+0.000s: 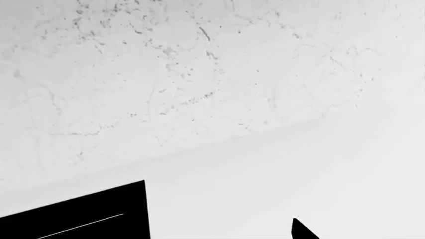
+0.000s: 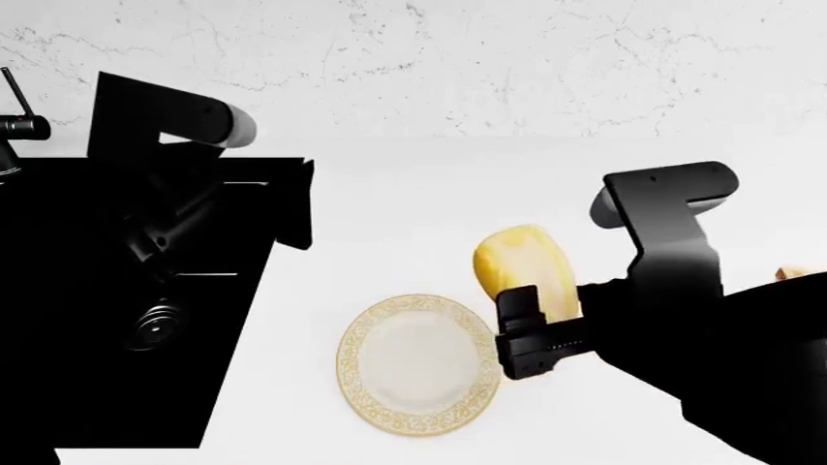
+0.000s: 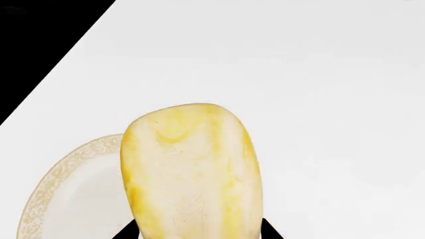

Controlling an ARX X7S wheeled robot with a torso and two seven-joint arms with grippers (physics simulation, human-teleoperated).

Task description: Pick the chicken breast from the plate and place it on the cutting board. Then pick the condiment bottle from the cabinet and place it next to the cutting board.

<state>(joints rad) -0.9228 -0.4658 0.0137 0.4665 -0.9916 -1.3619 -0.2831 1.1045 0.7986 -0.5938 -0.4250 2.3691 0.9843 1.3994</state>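
Observation:
The pale-yellow chicken breast hangs above the white counter, just right of the plate and off it. My right gripper is shut on its lower end; in the right wrist view its black fingertips press both sides of the chicken breast. The round gold-rimmed plate lies empty below and left, with its rim showing beside the meat. A sliver of light wood, likely the cutting board, peeks out behind the right arm. My left gripper is over the counter beside the sink, holding nothing. The condiment bottle and cabinet are out of view.
A black sink basin fills the left, with a faucet at its far corner and my left arm above it. A marble backsplash runs along the back of the white counter.

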